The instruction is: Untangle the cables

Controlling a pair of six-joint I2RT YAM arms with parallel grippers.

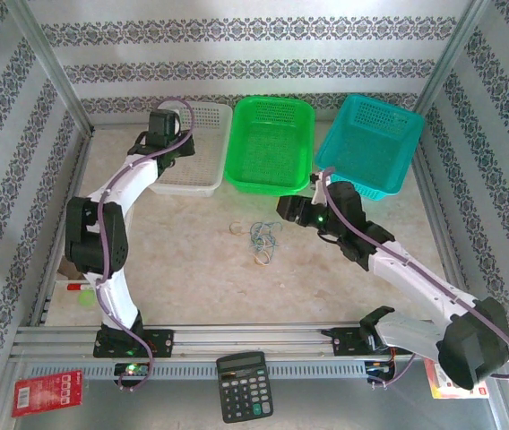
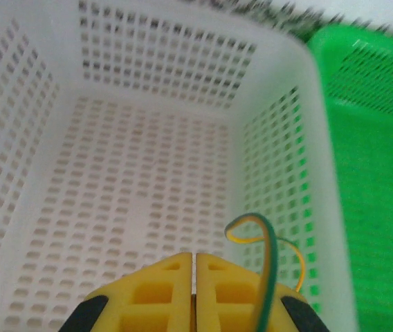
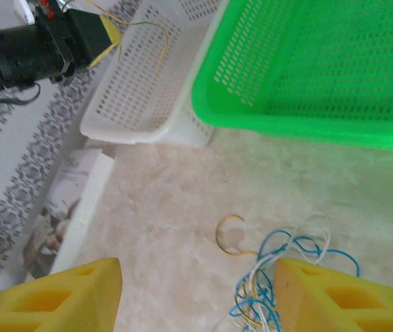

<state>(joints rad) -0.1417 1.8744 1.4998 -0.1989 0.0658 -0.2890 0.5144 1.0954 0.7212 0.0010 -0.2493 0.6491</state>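
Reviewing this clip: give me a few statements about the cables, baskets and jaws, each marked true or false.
1. The left jaws are shut on a yellow-green cable over the white basket. True.
2. The right jaws grip the tangle. False: they stand open above the table, and the tangle lies loose beside one of them.
3. The green basket sits between the white basket and the teal basket. True.
4. The calculator lies inside the teal basket. False: the calculator lies at the near edge, between the arm bases.
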